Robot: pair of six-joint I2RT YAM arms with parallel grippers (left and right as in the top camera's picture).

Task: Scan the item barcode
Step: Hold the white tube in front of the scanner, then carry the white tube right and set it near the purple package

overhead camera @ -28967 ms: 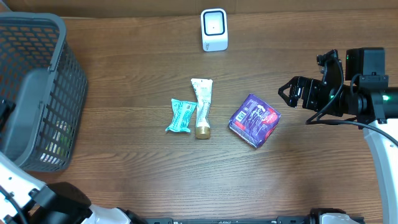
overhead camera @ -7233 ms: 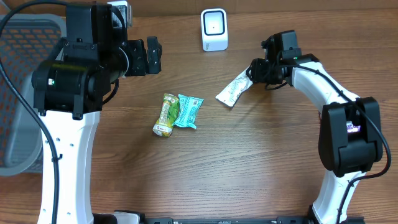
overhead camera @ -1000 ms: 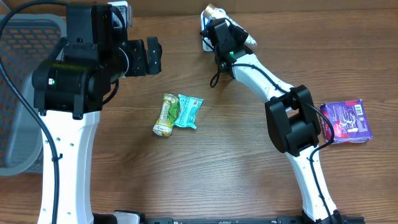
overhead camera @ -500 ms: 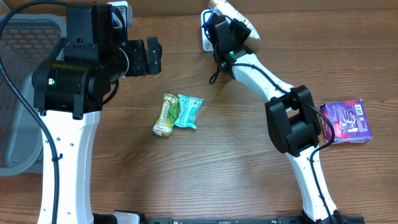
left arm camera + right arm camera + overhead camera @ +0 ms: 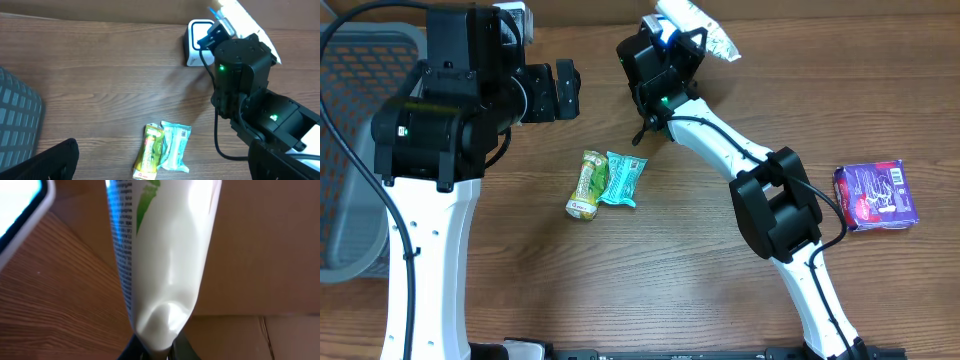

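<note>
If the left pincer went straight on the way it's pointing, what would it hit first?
Probably the yellow-green snack packet and teal wrapper on the wooden table, framed by the open left pincer; depth is unclear.

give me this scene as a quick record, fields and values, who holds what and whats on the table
right gripper: shut on the white tube, held up by the scanner
left gripper: open, empty, above the table
loose items: yellow-green packet and teal packet touching side by side; purple box at the right edge
basket: far left, mostly hidden by the left arm
</note>
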